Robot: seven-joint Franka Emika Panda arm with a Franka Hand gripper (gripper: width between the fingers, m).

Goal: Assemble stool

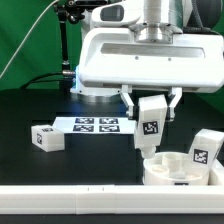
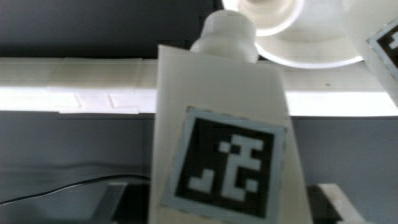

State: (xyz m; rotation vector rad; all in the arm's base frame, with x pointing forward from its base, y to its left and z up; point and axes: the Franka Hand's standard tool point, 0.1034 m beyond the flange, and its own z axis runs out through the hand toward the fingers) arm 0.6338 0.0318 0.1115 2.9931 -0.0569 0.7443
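Observation:
My gripper [image 1: 150, 110] is shut on a short blocky white stool leg [image 1: 150, 122] with a black-and-white tag on its face. The leg hangs just above the round white seat [image 1: 181, 171], over the seat's edge on the exterior view's left. In the wrist view the leg [image 2: 222, 120] fills the middle between my two fingers [image 2: 103, 202]. Its rounded peg end points at the seat [image 2: 324, 42], without touching it. The gripper [image 2: 222, 208] holds the leg near its tagged end.
A second tagged leg [image 1: 205, 148] stands in the seat at the exterior view's right. Another leg [image 1: 45, 137] lies at the left. The marker board [image 1: 92, 125] lies flat behind. A long white bar [image 1: 90, 204] runs along the table's front edge.

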